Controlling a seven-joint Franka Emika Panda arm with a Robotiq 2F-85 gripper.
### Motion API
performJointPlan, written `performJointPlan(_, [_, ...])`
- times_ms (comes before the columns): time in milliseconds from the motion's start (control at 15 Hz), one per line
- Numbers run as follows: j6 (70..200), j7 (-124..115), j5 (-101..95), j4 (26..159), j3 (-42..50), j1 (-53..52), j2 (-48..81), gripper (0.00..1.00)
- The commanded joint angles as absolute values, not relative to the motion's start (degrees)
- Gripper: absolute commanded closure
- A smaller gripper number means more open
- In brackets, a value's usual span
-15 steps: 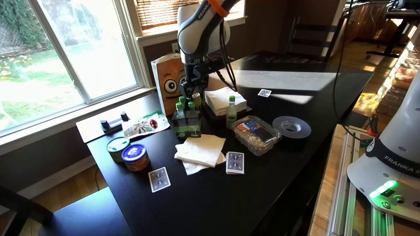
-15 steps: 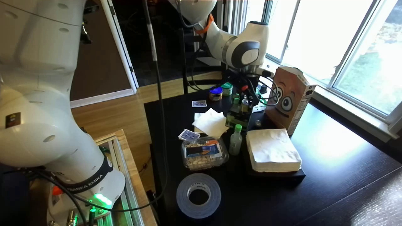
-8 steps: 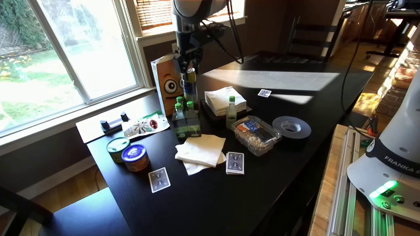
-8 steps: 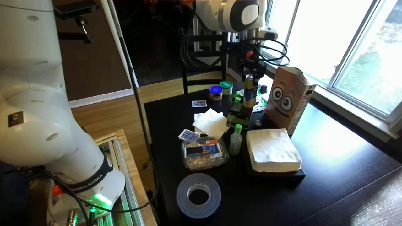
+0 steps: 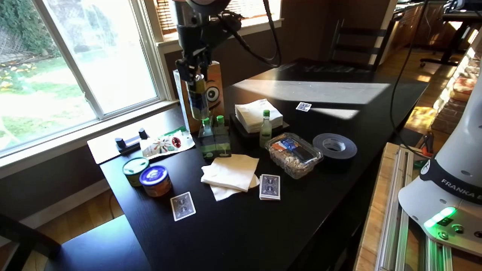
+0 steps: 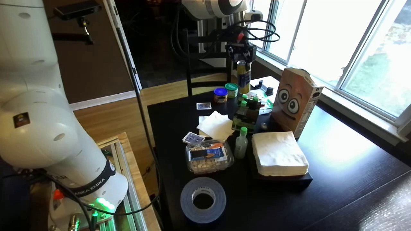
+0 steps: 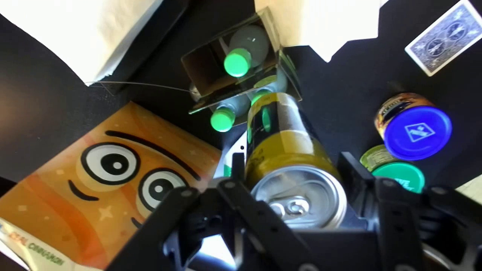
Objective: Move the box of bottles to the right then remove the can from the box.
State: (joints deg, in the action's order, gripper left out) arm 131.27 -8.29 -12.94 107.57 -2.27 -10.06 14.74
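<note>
In an exterior view, the can [image 5: 197,98] hangs from the end effector [image 5: 195,76], out of the box of bottles [image 5: 214,150], so its removal looks done and only setting it down on the tabletop [image 5: 241,233] seems left; a moment ago it was right above the box, and it has since swung toward the blue-lidded tub [image 5: 156,181]. In an exterior view it has likewise left its spot over the box and shows beside the green-lidded tub [image 6: 231,90], while the box sits much as before. In the wrist view, the end effector pinches the can near its top.
</note>
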Motion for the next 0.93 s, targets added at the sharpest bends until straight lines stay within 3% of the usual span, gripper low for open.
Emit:
performJointPlan(0, [130.76, -6.23, -14.67, 106.02, -4.43, -11.34, 15.04, 0.62])
performJointPlan(867, [130.98, 2.29, -11.80, 92.82, -7.37, -12.25, 32.38, 0.62])
